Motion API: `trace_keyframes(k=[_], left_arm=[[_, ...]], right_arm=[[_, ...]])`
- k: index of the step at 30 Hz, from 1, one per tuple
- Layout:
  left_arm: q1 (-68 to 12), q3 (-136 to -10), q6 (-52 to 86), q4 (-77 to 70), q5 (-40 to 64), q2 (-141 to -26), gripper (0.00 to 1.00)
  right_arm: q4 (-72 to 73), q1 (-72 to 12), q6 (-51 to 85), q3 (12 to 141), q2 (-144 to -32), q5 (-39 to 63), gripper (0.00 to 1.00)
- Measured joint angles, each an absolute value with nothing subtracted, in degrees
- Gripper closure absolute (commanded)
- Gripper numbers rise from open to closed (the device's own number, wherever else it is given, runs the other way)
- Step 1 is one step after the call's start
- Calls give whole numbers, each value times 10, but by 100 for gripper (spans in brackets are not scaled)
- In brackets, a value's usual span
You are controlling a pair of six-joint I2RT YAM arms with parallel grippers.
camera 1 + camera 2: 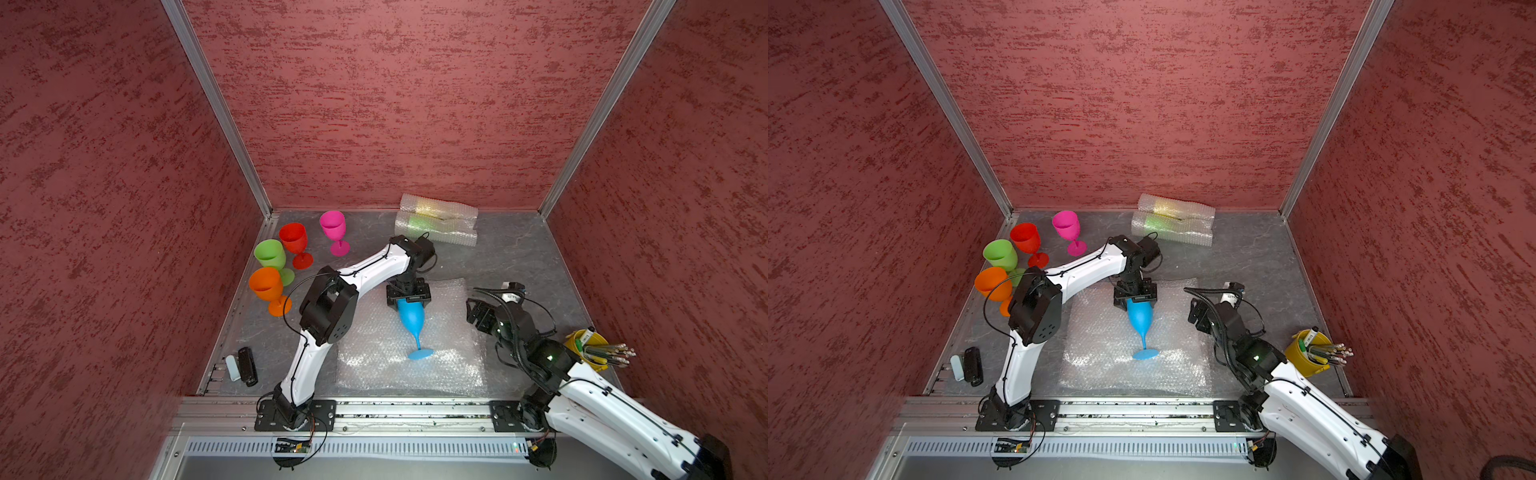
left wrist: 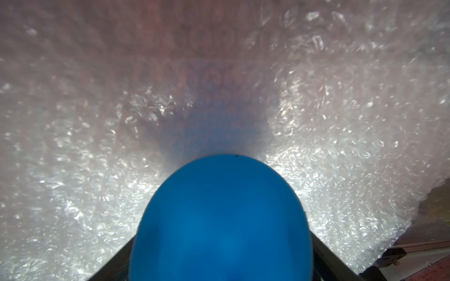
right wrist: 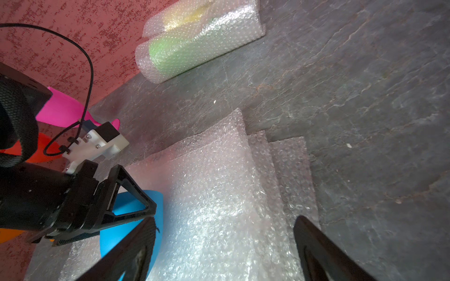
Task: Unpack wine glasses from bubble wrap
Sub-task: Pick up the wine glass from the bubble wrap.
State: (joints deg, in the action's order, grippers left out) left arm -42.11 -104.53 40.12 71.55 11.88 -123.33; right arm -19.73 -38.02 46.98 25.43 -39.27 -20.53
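A blue wine glass [image 1: 409, 318] [image 1: 1139, 318] lies on its side on a flat sheet of bubble wrap [image 1: 374, 357], foot toward the front. My left gripper [image 1: 409, 305] [image 2: 221, 255] is closing around its bowl [image 2: 221, 219], still open, a finger on each side. To the right, my right gripper [image 1: 478, 316] [image 3: 225, 220] stands open over the sheet's edge [image 3: 219, 182] with nothing between its fingers. Two bubble wrap rolls lie at the back wall, one showing yellow [image 1: 436, 208], one green [image 1: 432, 230] [image 3: 194, 48]. Pink [image 1: 333, 226], red [image 1: 294, 239], green [image 1: 270, 255] and orange [image 1: 266, 284] glasses stand unwrapped at the left.
A yellow cup of utensils [image 1: 582, 345] stands at the right wall behind my right arm. A black device [image 1: 248, 365] and a small white object [image 1: 233, 368] lie at the front left. Red walls close in three sides; a metal rail [image 1: 415, 409] runs along the front.
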Motion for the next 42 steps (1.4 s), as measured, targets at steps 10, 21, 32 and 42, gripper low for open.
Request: trace_keyframes(k=[10,21,32,42], left_arm=[[-416,-988,402,696,115,-1166,21],[-418,-971,398,667,26,-971,30],[-439,-789,304,475,-125,-842,39],[-419,-644,176,176,-176,-751,36]], right_arm=[[-205,-380,473,255,-378,-206,10],[-225,-380,466,272,-359,-206,10],[-227,-380,444,294,-364,-208,10],[-215,-380,429,294,-379,-206,9]])
